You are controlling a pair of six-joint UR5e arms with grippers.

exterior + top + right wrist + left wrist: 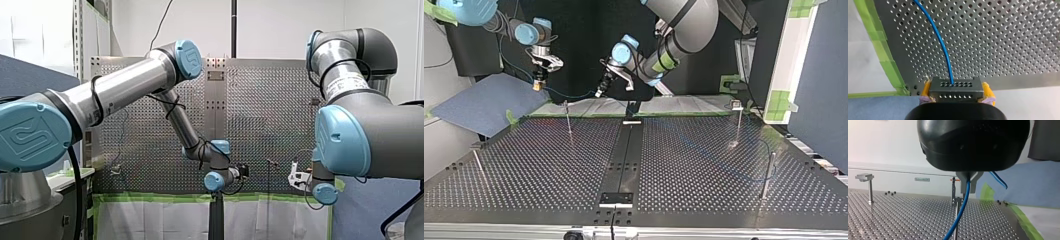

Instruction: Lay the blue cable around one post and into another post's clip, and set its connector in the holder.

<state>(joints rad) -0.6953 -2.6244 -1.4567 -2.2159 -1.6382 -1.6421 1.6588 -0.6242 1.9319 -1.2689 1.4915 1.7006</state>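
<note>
You are looking at a perforated metal table [699,165]. In the top view a thin metal post [568,120] stands on it near both grippers, by the taped edge. The thin blue cable [944,47] hangs in the air there, strung from one gripper to the other. My left gripper [967,191] has its metal fingers pressed together on the cable. My right gripper [957,87] pinches the cable's dark grey perforated connector block [955,96] between its yellow pads [988,91], above the table's edge.
</note>
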